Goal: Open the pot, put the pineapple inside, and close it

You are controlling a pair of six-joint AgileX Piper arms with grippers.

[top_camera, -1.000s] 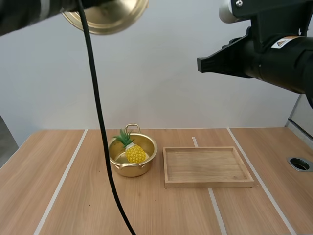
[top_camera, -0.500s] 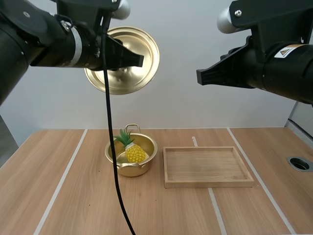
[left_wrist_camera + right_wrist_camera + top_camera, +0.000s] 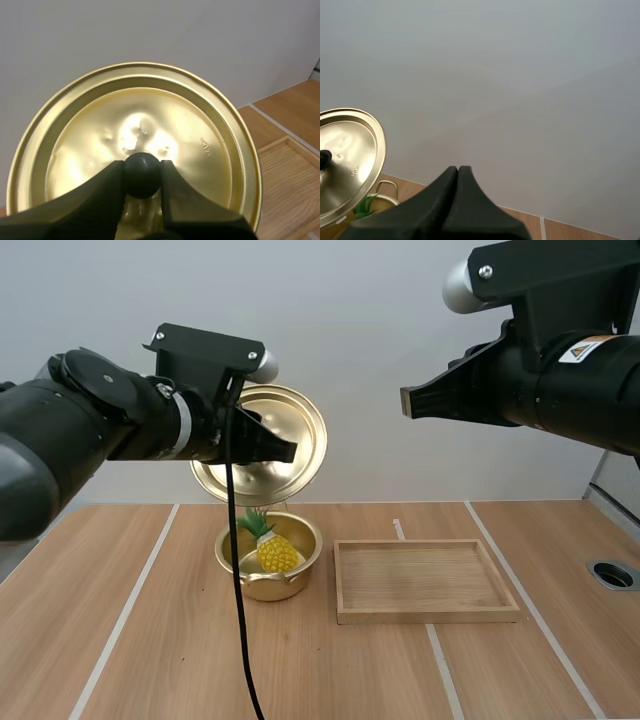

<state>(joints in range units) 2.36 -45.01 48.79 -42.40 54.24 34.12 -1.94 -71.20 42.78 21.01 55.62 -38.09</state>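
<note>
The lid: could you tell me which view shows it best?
The left wrist view: the lid faces the camera, its knob pinched by the left gripper. The high view shows it tilted above the pot, partly behind the arm; the right wrist view cuts off its edge.

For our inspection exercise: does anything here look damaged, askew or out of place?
The round golden metal lid shows small dents near its black knob. The yellow toy pineapple leans in the golden metal pot, green leaves poking above the rim.

Gold lid [image 3: 150,112], yel pineapple [image 3: 277,553]
</note>
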